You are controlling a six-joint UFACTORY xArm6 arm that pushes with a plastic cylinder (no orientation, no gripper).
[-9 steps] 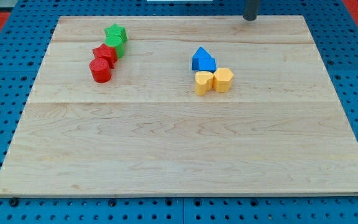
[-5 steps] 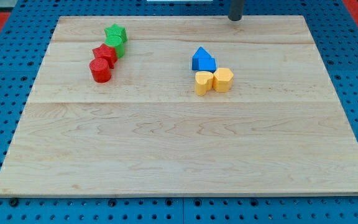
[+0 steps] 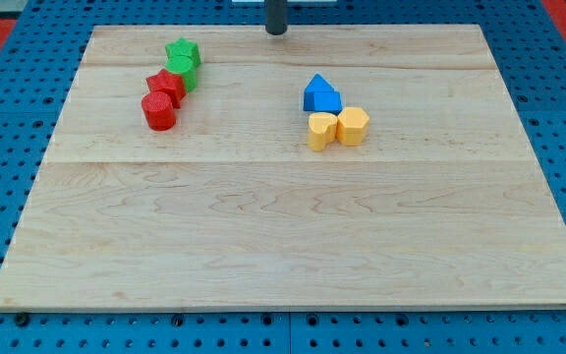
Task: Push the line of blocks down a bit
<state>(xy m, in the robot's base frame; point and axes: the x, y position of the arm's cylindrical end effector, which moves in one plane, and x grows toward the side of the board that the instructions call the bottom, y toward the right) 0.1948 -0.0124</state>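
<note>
A slanted line of blocks lies at the board's upper left: a green star block [image 3: 182, 52] at the top, a green round block [image 3: 184, 73] under it, a red block [image 3: 166, 86], then a red cylinder [image 3: 158, 111] at the lower end. They touch one another. My tip [image 3: 277, 31] is at the board's top edge, near the middle, to the right of the green star and apart from it.
A second cluster sits right of centre: two blue blocks [image 3: 320, 94] above a yellow block [image 3: 321, 130] and a yellow cylinder-like block [image 3: 353, 126]. The wooden board [image 3: 283, 236] lies on a blue pegboard.
My tip has moved left along the board's top edge, from the upper right toward the middle. No block has moved.
</note>
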